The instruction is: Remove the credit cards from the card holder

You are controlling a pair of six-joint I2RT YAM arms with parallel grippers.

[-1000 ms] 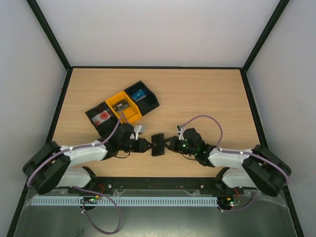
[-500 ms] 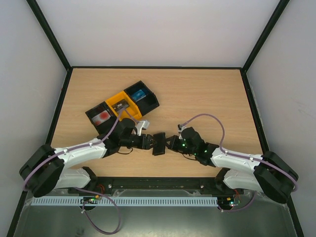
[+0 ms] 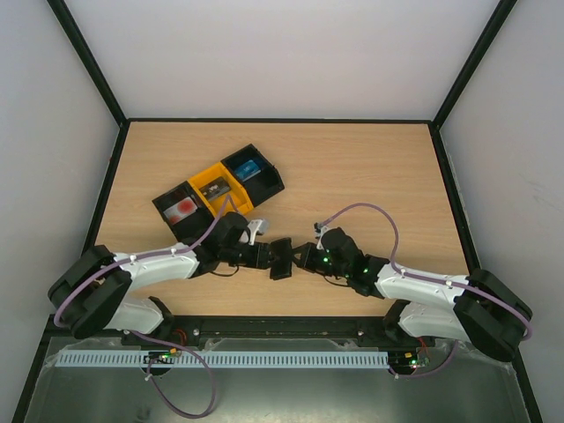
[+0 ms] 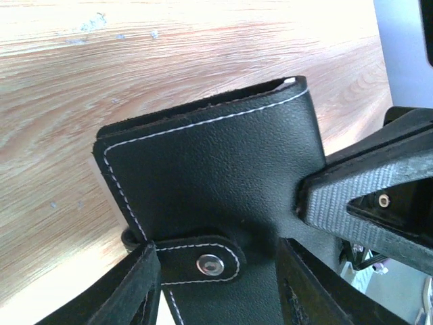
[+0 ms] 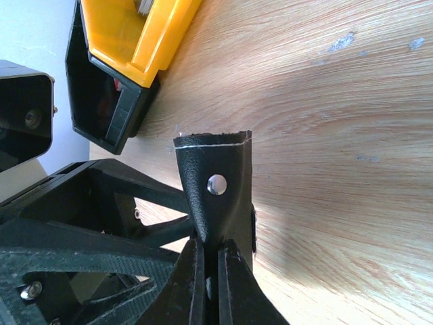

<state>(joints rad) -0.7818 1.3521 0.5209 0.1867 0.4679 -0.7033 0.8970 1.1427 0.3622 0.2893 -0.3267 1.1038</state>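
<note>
Card holder (image 3: 282, 258) sits near the front middle of the table (image 3: 379, 176), closed, held between the two grippers and, in the wrist views, lifted at an angle off the wood. Right gripper (image 3: 300, 257) is clenched on it: its fingers (image 5: 193, 284) are pressed together on the holder's black edge just under a small metal snap (tight pinch, no gap). Left gripper (image 3: 264, 256) comes in from the other side with jaws apart. In the left wrist view its fingers (image 4: 132, 291) straddle the snap tab (image 4: 215, 263), with a gap beside the tab on one side, so it looks released rather than gripping. A thin pale sliver shows at the holder's top edge; can't tell if that's a card. Row of bins (image 3: 236, 201) lies behind and left of the holder, well apart from it. A red card (image 3: 183, 209) is in the left black bin and a blue card (image 3: 249, 168) in the right black one. The yellow middle bin holds something dark, too small to tell.
</note>
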